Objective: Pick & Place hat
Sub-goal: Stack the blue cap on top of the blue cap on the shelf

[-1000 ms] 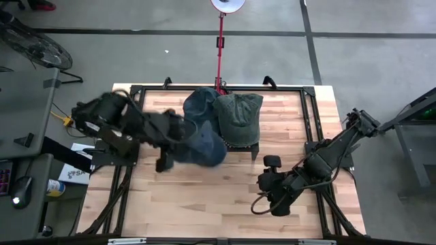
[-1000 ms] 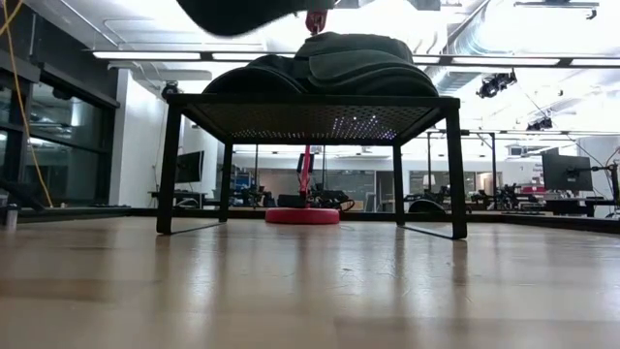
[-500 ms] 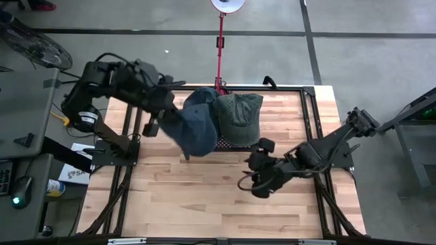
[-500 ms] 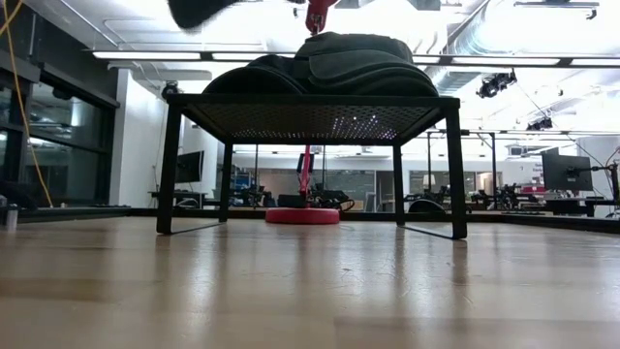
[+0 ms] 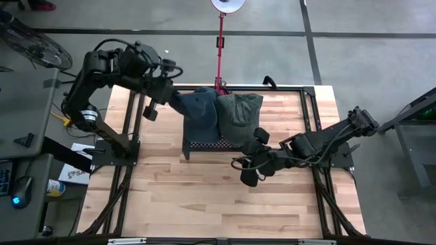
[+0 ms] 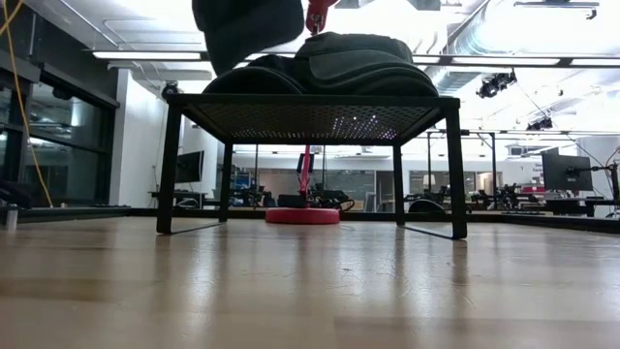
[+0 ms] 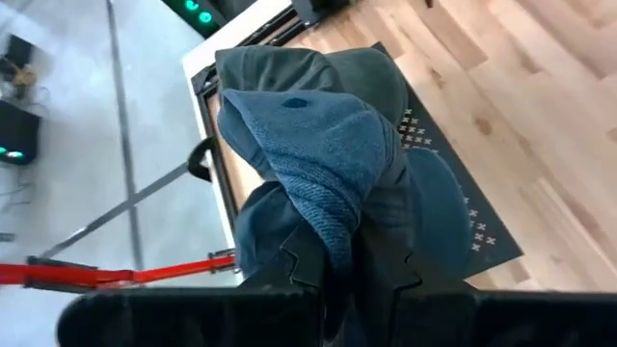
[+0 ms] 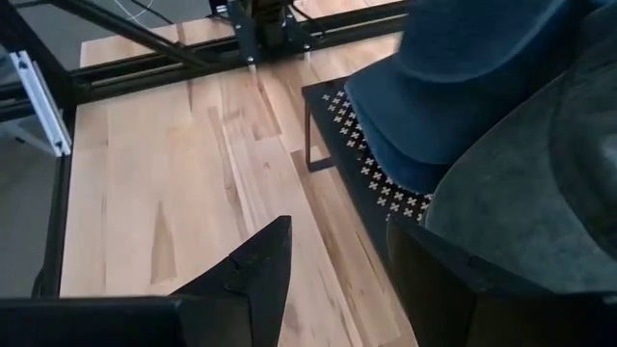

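Left end effector (image 5: 172,97) clenches blue hat (image 5: 201,117) over rack (image 5: 204,144) (right end effector (image 5: 244,170) released nearby).

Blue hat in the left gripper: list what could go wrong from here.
1. The left gripper pinches only a fold of the blue hat, whose free end hangs over the rack; the fold may slip out.
2. Another blue hat and a green hat crowd the rack; dragging could shift them.
3. The open right gripper hangs by the rack's front edge and may bump it.
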Available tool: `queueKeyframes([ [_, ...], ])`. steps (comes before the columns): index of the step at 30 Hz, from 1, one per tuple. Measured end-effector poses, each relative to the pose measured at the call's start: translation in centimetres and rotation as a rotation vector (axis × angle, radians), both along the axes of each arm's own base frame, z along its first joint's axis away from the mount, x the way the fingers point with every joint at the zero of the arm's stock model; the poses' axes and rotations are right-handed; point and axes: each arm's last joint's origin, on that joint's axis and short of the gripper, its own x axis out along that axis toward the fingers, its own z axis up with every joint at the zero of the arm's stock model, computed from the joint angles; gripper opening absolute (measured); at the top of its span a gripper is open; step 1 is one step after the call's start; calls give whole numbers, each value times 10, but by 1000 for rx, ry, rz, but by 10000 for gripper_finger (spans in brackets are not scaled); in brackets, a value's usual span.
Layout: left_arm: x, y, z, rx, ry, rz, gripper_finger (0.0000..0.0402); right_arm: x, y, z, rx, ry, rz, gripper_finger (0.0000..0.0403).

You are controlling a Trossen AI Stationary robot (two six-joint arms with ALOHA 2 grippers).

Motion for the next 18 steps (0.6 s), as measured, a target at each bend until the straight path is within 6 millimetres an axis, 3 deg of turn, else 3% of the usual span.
queueKeyframes([
  [8, -5, 17, 0, -104, -29, -76, 23, 7, -15, 2, 11, -26, -52, 165],
  [18, 10, 37, -10, -244, -16, -102, 23, 13, -29, 4, 17, -48, -98, 165],
])
